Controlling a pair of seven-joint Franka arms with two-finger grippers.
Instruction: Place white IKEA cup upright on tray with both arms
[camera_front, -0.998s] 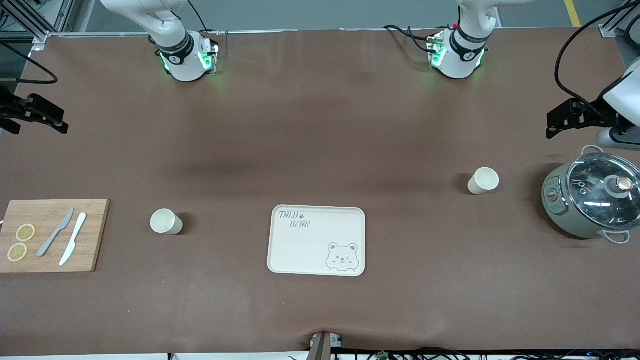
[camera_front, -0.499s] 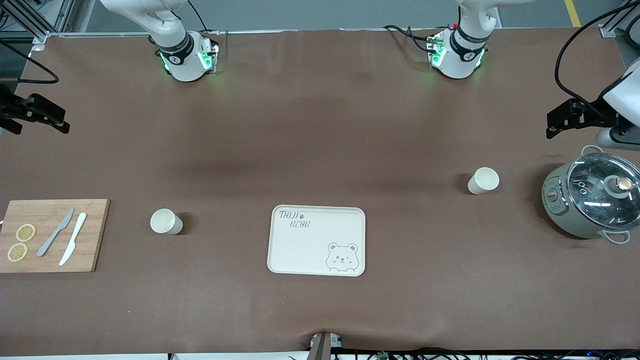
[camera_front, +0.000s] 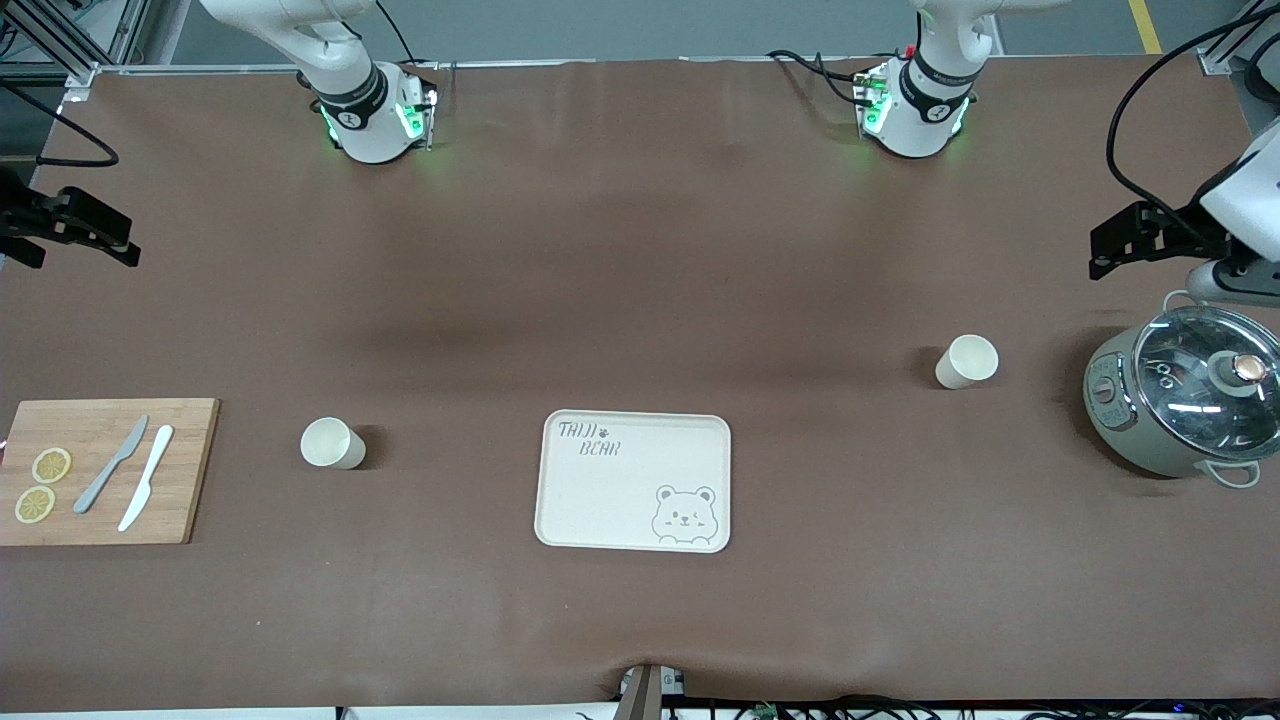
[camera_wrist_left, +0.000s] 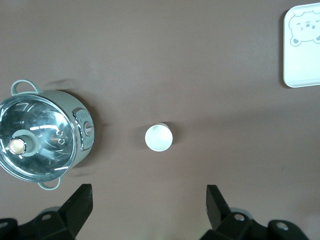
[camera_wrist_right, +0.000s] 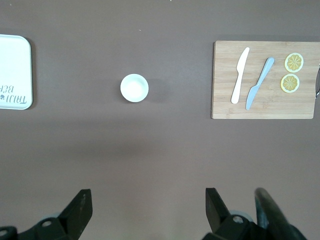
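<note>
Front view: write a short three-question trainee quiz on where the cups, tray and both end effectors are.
1. True or false: the tray has a cup on it.
2. Multiple choice: the cup near the pot stands between the tray and (A) the cutting board, (B) the pot, (C) the right arm's base.
3. Fill in: the left end effector and right end effector are both ____.

Key:
1. False; both cups stand on the table, and the cup near the cutting board is toward the right arm's end.
2. B.
3. Open; each holds nothing, high above its cup.
</note>
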